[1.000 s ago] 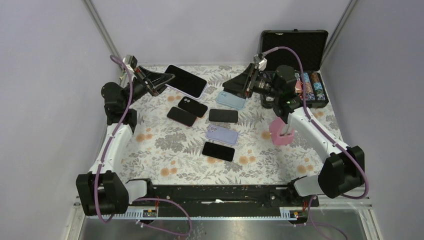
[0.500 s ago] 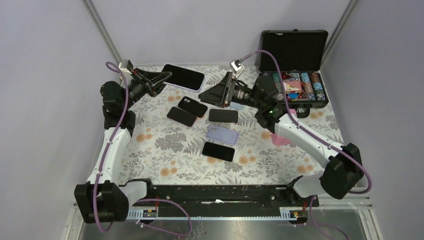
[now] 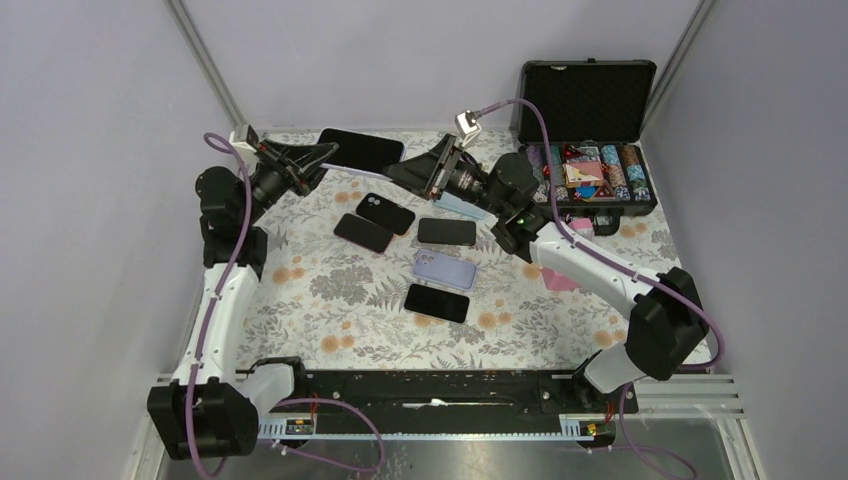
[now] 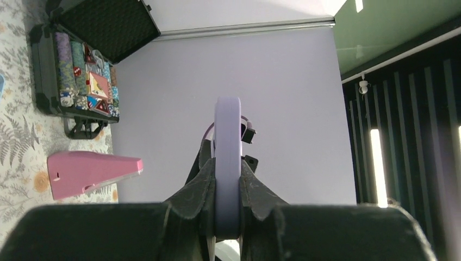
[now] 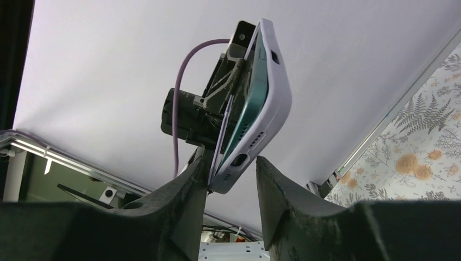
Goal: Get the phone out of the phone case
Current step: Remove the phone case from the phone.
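The phone [image 3: 360, 148], dark screen up, sits in a lilac phone case [image 4: 227, 136] and is held off the table at the back left. My left gripper [image 3: 318, 152] is shut on its left end, and in the left wrist view the case edge is pinched between both fingers [image 4: 202, 179]. My right gripper [image 3: 400, 172] is at the phone's other end. In the right wrist view the case [image 5: 274, 109] is peeled slightly off the teal phone [image 5: 251, 109]. Its end lies between my right gripper [image 5: 231, 163] jaws, which are open: the left finger touches it and the right one stands apart.
Several other phones lie on the floral cloth, among them a dark one [image 3: 386, 212], a lilac one [image 3: 444, 268] and a black one [image 3: 436, 302]. A pink case [image 3: 565, 278] lies under the right arm. An open black box of poker chips [image 3: 590, 175] stands at the back right.
My right arm has swung left, away from the light blue phone, to the free end of the held phone. My left arm has drawn the phone slightly back and left.
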`<control>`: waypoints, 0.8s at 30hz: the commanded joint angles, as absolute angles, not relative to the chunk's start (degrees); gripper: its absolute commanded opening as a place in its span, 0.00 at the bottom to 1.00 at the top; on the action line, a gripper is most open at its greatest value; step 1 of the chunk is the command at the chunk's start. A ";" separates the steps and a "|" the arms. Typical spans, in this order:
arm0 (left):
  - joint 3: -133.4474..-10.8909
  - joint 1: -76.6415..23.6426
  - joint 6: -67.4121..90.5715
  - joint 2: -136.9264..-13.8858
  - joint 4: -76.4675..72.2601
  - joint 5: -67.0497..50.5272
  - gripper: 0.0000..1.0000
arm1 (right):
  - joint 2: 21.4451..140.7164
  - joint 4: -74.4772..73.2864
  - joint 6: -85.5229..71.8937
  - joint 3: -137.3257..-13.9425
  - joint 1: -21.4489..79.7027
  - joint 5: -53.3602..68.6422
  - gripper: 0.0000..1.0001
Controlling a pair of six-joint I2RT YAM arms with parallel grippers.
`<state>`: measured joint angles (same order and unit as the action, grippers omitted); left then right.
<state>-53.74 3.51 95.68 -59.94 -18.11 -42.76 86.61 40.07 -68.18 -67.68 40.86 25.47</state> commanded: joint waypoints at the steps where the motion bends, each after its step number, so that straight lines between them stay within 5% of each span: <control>1: -53.82 3.21 100.22 -57.23 -19.09 -40.95 0.00 | 86.38 44.53 -68.33 -69.34 42.11 24.06 0.44; 5: -52.22 3.04 101.98 -56.76 -17.73 -40.32 0.00 | 85.99 44.57 -69.04 -68.86 42.26 23.97 0.44; 13: -50.29 2.94 105.33 -56.74 -9.43 -41.33 0.00 | 84.64 48.67 -64.16 -67.09 42.60 24.65 0.24; 18: -42.47 0.51 120.49 -57.16 -21.64 -43.15 0.00 | 84.10 54.25 -58.54 -66.23 42.72 25.95 0.23; 24: -40.49 -2.31 119.64 -55.31 -17.40 -41.83 0.00 | 84.23 54.67 -53.74 -70.79 42.70 31.03 0.23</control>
<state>-41.32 0.40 114.63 -57.65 -18.06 -40.53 86.61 42.89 -61.30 -65.08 41.78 25.85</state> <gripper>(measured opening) 0.131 0.323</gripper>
